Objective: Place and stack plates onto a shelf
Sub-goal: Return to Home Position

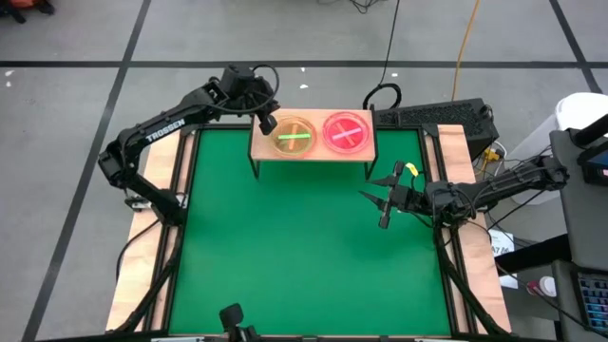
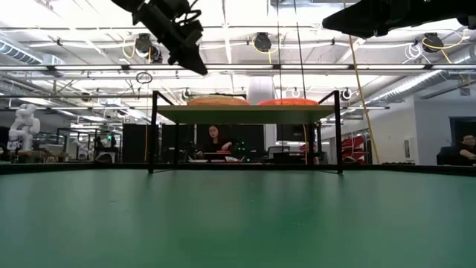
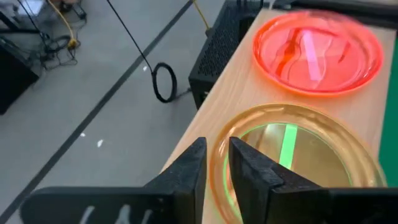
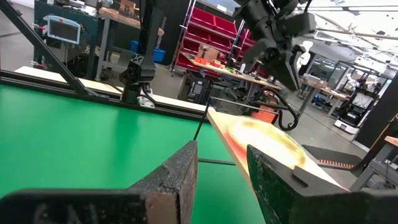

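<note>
The shelf, a light-wood board on black legs, stands at the table's far middle. On it rest two stacks of plates: an amber one with a green bar on the left and a pink one on the right. They also show in the left wrist view, amber and pink. My left gripper hangs above the amber stack's left rim with only a narrow gap between its fingers; the low view shows my left gripper clear above the plates. My right gripper is open and empty over the table's right part.
A dark box and a keyboard-like thing lie behind the shelf's right end, with cables on the floor beyond. The green table surface in front of the shelf is bare. People sit at desks in the room behind the table.
</note>
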Controlling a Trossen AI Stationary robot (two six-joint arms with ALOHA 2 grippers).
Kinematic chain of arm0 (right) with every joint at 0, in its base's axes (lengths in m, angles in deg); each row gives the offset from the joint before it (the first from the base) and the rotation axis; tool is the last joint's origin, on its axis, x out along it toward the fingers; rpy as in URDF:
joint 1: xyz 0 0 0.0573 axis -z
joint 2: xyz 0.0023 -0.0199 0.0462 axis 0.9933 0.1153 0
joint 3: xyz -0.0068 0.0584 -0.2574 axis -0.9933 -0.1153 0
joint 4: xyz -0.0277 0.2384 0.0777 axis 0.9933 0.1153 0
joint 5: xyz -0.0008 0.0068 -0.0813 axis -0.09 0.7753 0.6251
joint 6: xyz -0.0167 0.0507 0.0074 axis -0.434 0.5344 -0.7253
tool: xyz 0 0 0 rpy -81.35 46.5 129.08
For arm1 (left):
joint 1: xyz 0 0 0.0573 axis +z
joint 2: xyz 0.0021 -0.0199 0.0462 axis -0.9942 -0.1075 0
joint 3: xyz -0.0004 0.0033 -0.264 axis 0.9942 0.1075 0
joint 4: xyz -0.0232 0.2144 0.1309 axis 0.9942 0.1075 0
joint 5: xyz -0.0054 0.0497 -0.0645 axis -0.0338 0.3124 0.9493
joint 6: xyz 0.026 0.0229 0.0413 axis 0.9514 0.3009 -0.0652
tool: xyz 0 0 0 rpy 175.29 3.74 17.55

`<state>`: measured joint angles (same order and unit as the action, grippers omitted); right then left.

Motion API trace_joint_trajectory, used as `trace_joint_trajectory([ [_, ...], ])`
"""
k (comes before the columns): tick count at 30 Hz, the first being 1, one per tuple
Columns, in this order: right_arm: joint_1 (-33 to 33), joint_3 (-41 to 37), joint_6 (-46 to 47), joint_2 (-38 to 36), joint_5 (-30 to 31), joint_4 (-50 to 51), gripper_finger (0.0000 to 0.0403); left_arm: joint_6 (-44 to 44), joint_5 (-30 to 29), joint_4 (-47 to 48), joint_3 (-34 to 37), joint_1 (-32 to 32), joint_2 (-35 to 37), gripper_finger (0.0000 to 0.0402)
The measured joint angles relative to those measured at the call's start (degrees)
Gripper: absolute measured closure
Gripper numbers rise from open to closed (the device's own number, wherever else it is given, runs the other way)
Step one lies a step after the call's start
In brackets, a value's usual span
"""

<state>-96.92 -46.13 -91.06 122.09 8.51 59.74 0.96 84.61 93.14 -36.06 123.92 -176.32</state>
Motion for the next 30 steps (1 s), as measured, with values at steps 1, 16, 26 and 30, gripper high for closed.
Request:
trace_joint_trajectory([
  [1,0.0,0.0,0.0,0.0,0.0,0.0,0.0282,0.0,0.0,-0.1,0.0,-0.2,0.5,0.0323],
  [16,-0.1,0.0,0.3,-4.3,0.0,3.9,0.0282,1.0,2.4,3.1,2.0,-9.5,17.6,0.0325],
  [26,-0.1,0.0,7.5,-25.3,-1.9,23.8,0.0282,-7.0,1.2,-22.1,31.9,-16.8,42.7,0.0325],
  [30,-0.1,-1.0,7.5,-31.3,-4.2,26.2,0.0282,-7.5,2.6,-35.2,44.1,-19.6,49.9,0.0326],
])
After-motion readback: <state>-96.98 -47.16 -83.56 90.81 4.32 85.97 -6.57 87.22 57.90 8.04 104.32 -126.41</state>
